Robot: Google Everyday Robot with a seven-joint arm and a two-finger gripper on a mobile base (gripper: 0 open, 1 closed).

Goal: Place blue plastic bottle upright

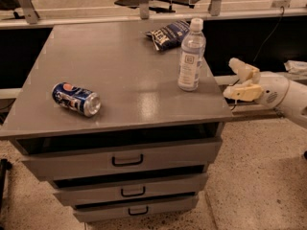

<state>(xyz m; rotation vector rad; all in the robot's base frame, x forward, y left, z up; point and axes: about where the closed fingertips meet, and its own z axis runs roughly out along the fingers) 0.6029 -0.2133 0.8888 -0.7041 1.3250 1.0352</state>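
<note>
While bottle (190, 56) stands upright, tool (231, 78) gapes empty nr cabinet (124, 66) edge.
</note>
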